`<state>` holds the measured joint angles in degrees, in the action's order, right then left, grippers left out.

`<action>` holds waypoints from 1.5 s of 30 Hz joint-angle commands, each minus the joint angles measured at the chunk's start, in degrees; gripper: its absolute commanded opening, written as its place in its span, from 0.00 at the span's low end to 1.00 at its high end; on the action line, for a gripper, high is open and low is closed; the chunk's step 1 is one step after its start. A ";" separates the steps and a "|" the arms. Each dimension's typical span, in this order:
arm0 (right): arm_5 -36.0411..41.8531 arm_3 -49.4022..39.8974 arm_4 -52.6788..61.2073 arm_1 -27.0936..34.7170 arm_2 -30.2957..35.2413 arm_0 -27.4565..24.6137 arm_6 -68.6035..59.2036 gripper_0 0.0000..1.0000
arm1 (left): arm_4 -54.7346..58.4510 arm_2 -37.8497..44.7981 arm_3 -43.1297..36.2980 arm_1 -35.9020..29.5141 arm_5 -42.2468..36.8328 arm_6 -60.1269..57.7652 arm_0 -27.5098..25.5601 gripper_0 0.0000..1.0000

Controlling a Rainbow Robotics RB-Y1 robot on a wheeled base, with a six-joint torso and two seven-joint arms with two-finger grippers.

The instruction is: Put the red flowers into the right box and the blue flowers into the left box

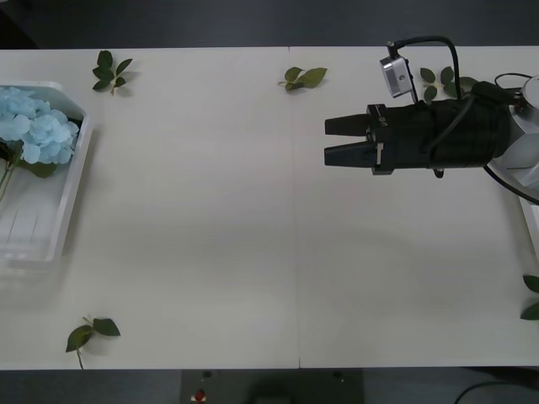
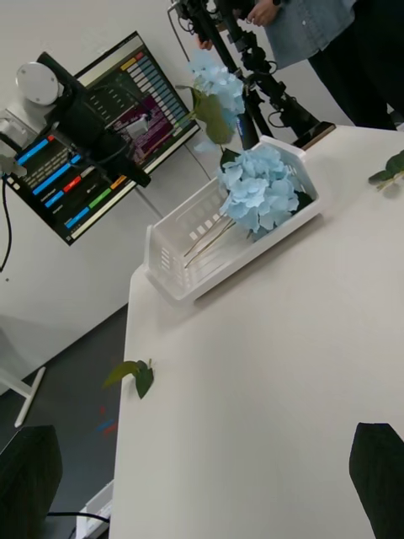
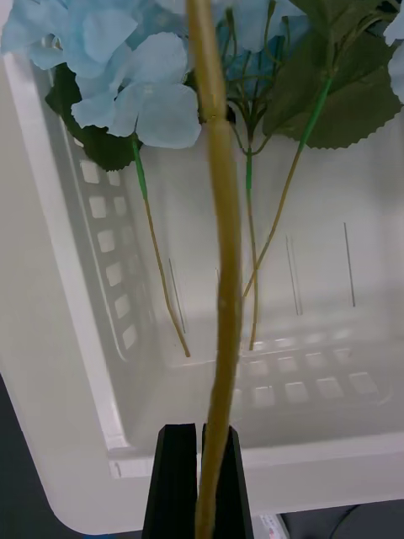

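Observation:
The left box (image 1: 72, 181) stands at the table's far left with blue flowers (image 1: 38, 126) lying in it. In the left wrist view my left gripper (image 3: 199, 472) is shut on the thin stem (image 3: 220, 253) of another blue flower, held just above the left box (image 3: 76, 337). The right wrist view shows that bloom (image 2: 215, 84) hanging over the box (image 2: 181, 253). My right gripper (image 1: 327, 140) hovers open and empty over the table right of centre, fingers pointing left. A sliver of the right box (image 1: 531, 227) shows at the right edge. The red flowers are out of view.
Loose green leaf sprigs lie at the back left (image 1: 111, 72), back centre (image 1: 303, 78), back right (image 1: 440, 82), front left (image 1: 91, 332) and right edge (image 1: 531, 299). A monitor (image 2: 93, 143) and a person stand beyond the table's left end.

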<state>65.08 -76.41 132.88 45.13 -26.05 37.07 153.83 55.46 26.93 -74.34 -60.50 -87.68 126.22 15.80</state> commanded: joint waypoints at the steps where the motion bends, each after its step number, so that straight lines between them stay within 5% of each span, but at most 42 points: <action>1: -0.30 -1.55 0.62 -0.84 1.53 0.19 1.17 1.00 | -2.64 -4.43 -1.34 -1.73 2.16 -2.30 0.11 0.00; 12: 0.05 -1.90 0.54 -1.28 1.00 0.19 1.17 1.00 | -5.62 -9.09 -1.34 -1.20 5.85 -4.05 0.11 0.00; 13: -0.04 -1.90 0.54 -1.28 0.47 0.10 1.17 1.00 | -5.62 -9.09 -1.34 -1.02 6.12 -4.05 0.11 0.12; 15: -0.13 -1.90 0.54 -1.36 0.12 0.10 1.17 1.00 | -5.80 -9.09 -1.34 -0.85 6.47 -4.05 0.20 0.63; 18: -0.13 -1.90 0.54 -1.36 0.12 0.10 1.17 1.00 | -5.10 -9.09 -1.34 -0.85 6.38 -3.88 0.28 0.98; 30: -0.13 -1.90 0.54 -1.36 0.12 0.10 1.17 1.00 | -1.14 -9.00 -4.85 -0.85 -4.87 1.92 3.36 1.00; 45: -0.13 -1.90 0.54 -1.36 0.12 0.10 1.17 1.00 | 20.48 -8.91 -5.91 1.88 -17.00 15.28 7.49 1.00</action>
<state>64.98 -76.48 132.95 44.23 -25.95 37.07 153.83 74.48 16.80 -79.26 -59.55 -103.69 138.04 21.10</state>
